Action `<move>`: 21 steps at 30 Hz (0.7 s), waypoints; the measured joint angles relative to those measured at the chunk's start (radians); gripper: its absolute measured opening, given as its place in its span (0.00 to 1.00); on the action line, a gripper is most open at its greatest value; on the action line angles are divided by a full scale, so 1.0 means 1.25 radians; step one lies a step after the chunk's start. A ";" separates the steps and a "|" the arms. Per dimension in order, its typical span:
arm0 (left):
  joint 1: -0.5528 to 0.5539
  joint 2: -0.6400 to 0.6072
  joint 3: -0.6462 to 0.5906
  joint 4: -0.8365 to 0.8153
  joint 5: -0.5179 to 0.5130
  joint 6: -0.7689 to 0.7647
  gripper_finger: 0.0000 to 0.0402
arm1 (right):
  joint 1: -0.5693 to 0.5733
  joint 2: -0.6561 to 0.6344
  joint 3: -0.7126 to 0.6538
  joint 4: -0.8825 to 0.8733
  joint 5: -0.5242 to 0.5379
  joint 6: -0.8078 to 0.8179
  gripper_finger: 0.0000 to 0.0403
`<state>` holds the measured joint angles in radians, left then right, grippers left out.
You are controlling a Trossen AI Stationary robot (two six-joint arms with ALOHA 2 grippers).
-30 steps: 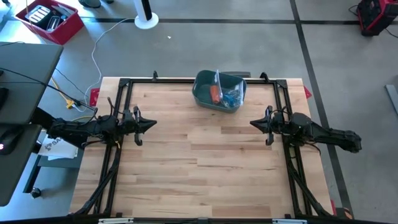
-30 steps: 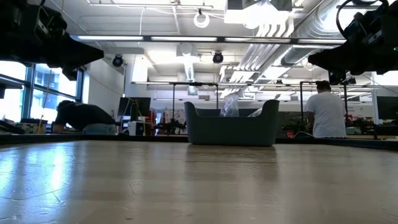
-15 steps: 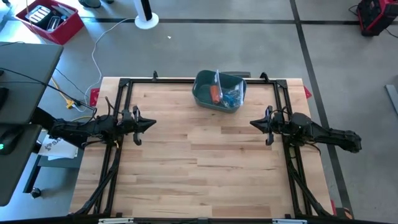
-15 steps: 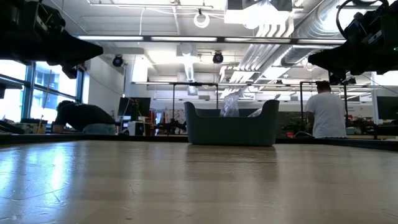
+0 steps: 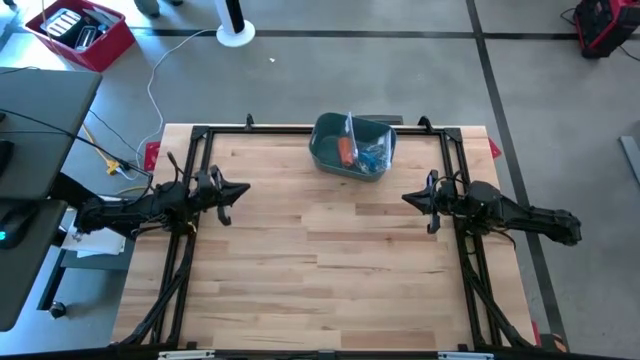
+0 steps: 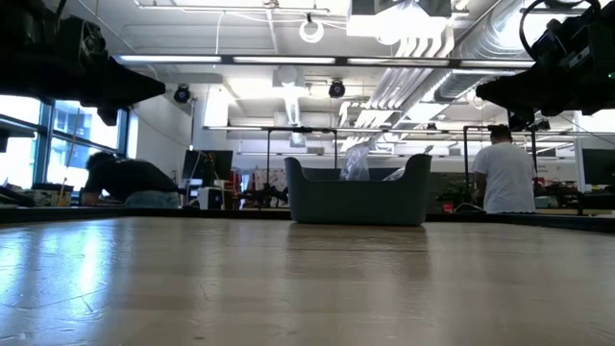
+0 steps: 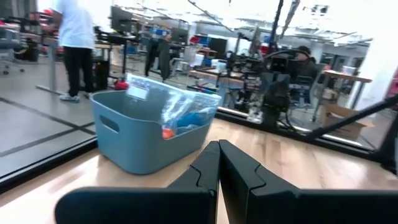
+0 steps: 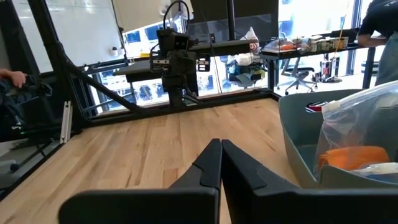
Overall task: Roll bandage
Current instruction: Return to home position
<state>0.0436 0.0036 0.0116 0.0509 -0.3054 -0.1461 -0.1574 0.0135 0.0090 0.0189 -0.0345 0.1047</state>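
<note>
A blue-grey bin (image 5: 352,146) stands at the table's far edge, near the middle. In it lies a clear plastic bag (image 7: 180,106) with orange and blue things inside; no bandage shows on its own. My left gripper (image 5: 246,189) hovers shut over the table's left side and points toward the bin. My right gripper (image 5: 405,198) hovers shut over the right side and points level toward the left. Both grippers hold nothing.
A black metal frame (image 5: 200,135) runs along the table's left, far and right edges. The bare wooden tabletop (image 5: 330,260) spreads between the arms and toward the near edge. People (image 6: 502,173) are in the room beyond the table.
My left gripper has swung a little toward the table's far edge, so that it now points more toward the bin. It has stayed shut.
</note>
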 joint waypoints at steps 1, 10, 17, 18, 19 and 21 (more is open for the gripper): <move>0.005 0.000 0.000 0.000 -0.001 0.000 0.01 | 0.000 0.000 0.000 0.000 0.000 0.000 0.00; -0.005 0.000 0.000 0.000 -0.001 0.000 0.01 | 0.000 0.000 0.000 0.000 0.000 0.000 0.00; -0.005 0.000 0.000 0.000 -0.001 0.000 0.01 | 0.000 0.000 0.000 0.000 0.000 0.000 0.00; -0.005 0.000 0.000 0.000 -0.001 0.000 0.01 | 0.000 0.000 0.000 0.000 0.000 0.000 0.00; -0.005 0.000 0.000 0.000 -0.001 0.000 0.01 | 0.000 0.000 0.000 0.000 0.000 0.000 0.00; -0.005 0.000 0.000 0.000 -0.001 0.000 0.01 | 0.000 0.000 0.000 0.000 0.000 0.000 0.00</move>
<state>0.0380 0.0036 0.0116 0.0509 -0.3061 -0.1459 -0.1574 0.0135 0.0090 0.0185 -0.0345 0.1047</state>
